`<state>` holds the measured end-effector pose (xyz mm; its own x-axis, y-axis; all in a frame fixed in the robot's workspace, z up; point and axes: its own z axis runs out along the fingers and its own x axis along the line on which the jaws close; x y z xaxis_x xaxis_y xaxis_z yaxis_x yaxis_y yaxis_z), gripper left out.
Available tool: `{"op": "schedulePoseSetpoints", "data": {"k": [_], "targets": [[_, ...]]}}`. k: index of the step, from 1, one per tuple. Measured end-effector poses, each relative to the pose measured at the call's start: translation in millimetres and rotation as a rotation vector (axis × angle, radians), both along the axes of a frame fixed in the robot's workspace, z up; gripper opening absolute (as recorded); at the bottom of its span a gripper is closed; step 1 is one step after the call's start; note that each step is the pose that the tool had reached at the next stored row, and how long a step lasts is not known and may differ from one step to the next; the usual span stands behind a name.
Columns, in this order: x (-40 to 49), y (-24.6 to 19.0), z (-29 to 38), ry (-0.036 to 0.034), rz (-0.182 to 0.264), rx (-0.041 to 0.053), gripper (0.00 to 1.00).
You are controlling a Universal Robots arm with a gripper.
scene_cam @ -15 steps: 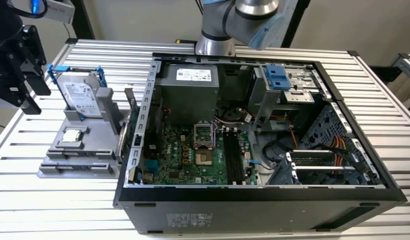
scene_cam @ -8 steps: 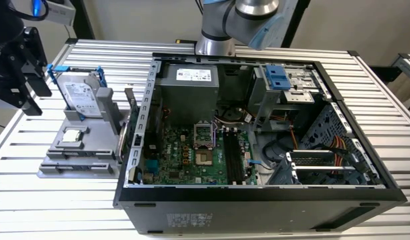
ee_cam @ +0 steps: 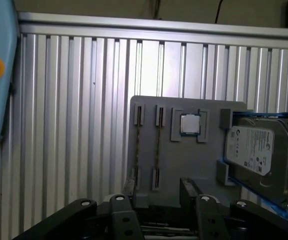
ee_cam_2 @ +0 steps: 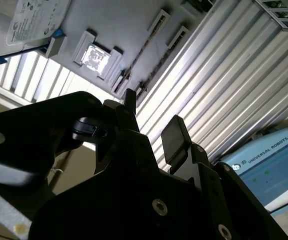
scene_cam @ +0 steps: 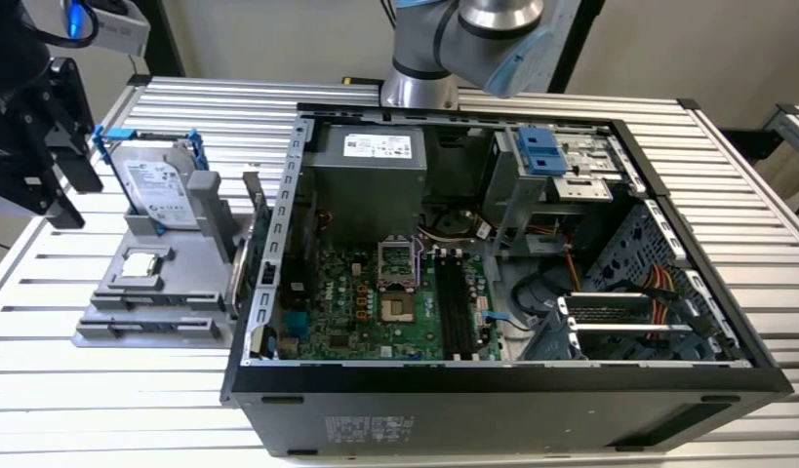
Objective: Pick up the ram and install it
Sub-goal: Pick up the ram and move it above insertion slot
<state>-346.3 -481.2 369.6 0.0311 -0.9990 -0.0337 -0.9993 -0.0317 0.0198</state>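
We observe the jaws spread apart and empty. The ram [ee_cam: 159, 147] stands on edge in slots at the edge of the grey holder [ee_cam: 184, 160] opposite the hard drive [ee_cam: 256, 150].

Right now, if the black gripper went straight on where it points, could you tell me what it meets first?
Probably the narrow dark ram stick standing edgewise in the grey slotted holder, in line with the open gripper; depth is unclear.

Exterior view above computer case [scene_cam: 503, 414], both wrist views facing holder [ee_cam: 184, 160] [ee_cam_2: 118, 25]
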Motion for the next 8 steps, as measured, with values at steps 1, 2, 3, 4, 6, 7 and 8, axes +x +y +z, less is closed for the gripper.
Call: {"op": "schedulePoseSetpoints", "data": {"k": [1, 2, 3, 4, 6, 7, 8], "targets": [[0.0, 0.0, -0.7, 0.0000, 0.000, 0.0000, 1.00], [0.0, 0.0, -1.5, -0.0001, 0.000, 0.0001, 1.00], [0.0, 0.0, -2.2, 0.0000, 0.000, -0.0001, 1.00], [0.0, 0.0, -3.0, 0.0000, 0.000, -0.0001, 1.00], [0.0, 0.0, -4.5, 0.0000, 0.000, -0.0001, 1.00], [0.0, 0.0, -5.2, 0.0001, 0.000, -0.0002, 1.00], [0.0, 0.0, -5.9, 0.0000, 0.000, -0.0002, 1.00]]}}
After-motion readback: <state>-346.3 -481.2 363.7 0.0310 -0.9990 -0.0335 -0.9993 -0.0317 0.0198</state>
